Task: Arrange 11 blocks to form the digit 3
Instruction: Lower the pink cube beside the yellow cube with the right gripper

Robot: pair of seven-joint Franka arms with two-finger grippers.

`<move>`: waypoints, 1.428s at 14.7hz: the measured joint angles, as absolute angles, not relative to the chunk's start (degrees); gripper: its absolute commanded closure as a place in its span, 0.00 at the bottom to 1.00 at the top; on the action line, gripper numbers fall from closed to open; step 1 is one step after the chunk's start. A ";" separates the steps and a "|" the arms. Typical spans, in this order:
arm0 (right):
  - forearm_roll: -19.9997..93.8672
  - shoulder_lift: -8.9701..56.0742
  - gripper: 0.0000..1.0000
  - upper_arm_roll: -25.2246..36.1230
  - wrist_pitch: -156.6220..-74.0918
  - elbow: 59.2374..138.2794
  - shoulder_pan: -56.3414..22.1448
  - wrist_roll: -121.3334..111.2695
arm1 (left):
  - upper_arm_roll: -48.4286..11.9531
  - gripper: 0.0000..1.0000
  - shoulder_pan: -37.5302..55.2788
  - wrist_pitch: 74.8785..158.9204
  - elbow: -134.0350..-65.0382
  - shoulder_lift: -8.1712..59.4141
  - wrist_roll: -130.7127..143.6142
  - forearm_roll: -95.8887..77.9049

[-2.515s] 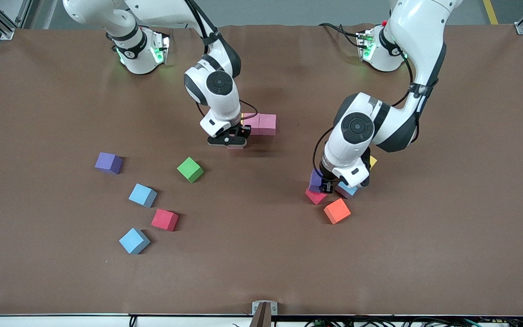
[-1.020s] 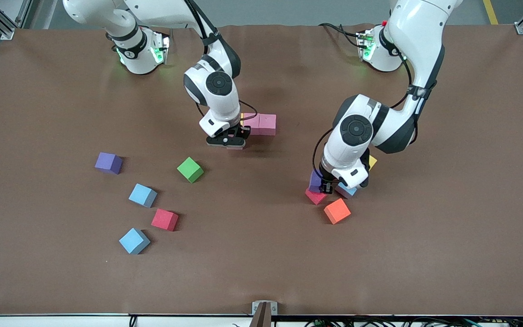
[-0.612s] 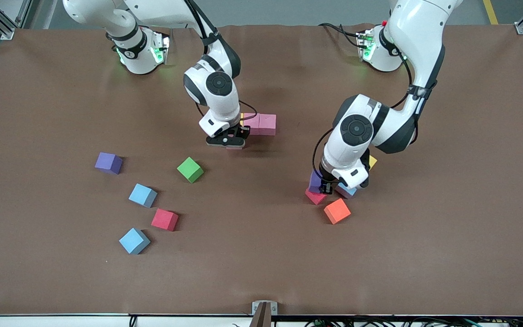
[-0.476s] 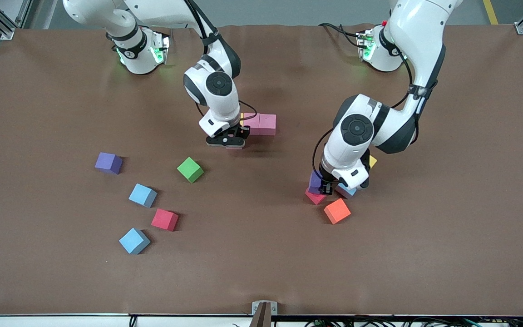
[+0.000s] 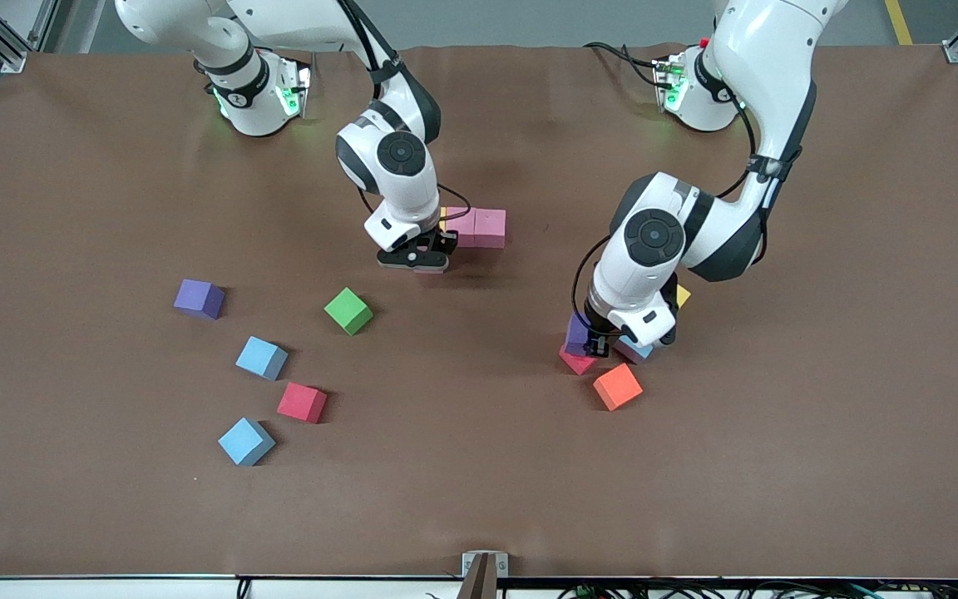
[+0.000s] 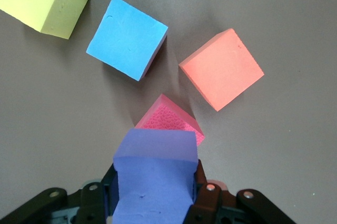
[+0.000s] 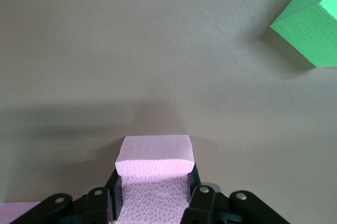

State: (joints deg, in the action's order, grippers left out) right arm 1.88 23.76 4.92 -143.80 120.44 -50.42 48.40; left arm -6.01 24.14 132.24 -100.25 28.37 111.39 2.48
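The left gripper (image 5: 604, 344) has its jaws closed on a purple block (image 6: 155, 174), holding it just above a red block (image 6: 171, 122) on the brown worktop (image 5: 479, 466). Taking that red block as the landmark: an orange block (image 5: 618, 387) lies just beside it, nearer the front camera; a light blue block (image 6: 127, 37) lies beside it, toward the left arm's end of the worktop; and a yellow block (image 6: 42, 0) sits farther from the front camera, largely hidden under the left arm in the front view.

The right gripper (image 5: 417, 259) has its jaws closed on a pale pink block (image 7: 152, 174), low at the worktop and well away from the red landmark block, toward the right arm's end. Two pink blocks (image 5: 479, 227) sit side by side just beside this gripper, with a sliver of yellow showing at their end. A green block (image 5: 348, 311) lies loose near it, nearer the front camera.
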 measured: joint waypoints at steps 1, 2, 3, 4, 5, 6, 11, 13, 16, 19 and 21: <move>1.88 23.76 1.00 4.92 -143.80 120.44 -50.42 48.49 | -6.01 0.68 24.14 132.15 -100.25 28.38 111.39 2.48; 1.88 23.76 1.00 4.92 -143.79 120.44 -50.42 48.55 | -6.01 0.68 24.14 132.07 -100.25 28.38 111.39 2.48; 1.88 23.76 1.00 4.92 -143.79 120.44 -50.42 48.60 | -6.01 0.68 24.14 132.02 -100.25 28.38 111.39 2.48; 1.88 23.76 1.00 4.92 -143.78 120.44 -50.42 48.62 | -6.01 0.68 24.14 131.97 -100.25 28.39 111.39 2.48; 1.88 23.76 1.00 4.92 -143.77 120.44 -50.42 48.63 | -6.01 0.68 24.14 131.94 -100.25 28.39 111.39 2.48; 1.88 23.76 0.99 4.92 -143.76 120.44 -50.42 48.63 | -6.01 0.68 24.14 131.93 -100.25 28.40 111.39 2.48; 1.88 23.76 0.99 4.94 -143.74 120.43 -50.42 48.62 | -5.98 0.68 24.14 131.90 -100.25 28.47 111.39 2.48; 1.88 23.76 0.92 4.95 -143.73 120.42 -50.43 48.62 | -5.96 0.68 24.14 131.90 -100.25 28.59 111.39 2.48; 1.88 23.76 0.03 5.00 -143.70 120.42 -50.43 48.62 | -5.95 0.68 24.14 131.90 -100.25 28.70 111.39 2.48; 1.88 23.77 0.00 5.26 -143.33 120.42 -50.42 48.61 | -5.94 0.68 24.14 131.89 -100.25 28.71 111.39 2.48; 1.88 23.76 0.00 5.32 -143.33 120.42 -50.42 48.60 | -5.93 0.68 24.14 131.89 -100.25 28.71 111.39 2.48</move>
State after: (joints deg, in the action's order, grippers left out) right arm 1.88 23.76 5.32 -143.33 120.42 -50.42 48.60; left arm -5.93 24.14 131.89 -100.25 28.71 111.39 2.48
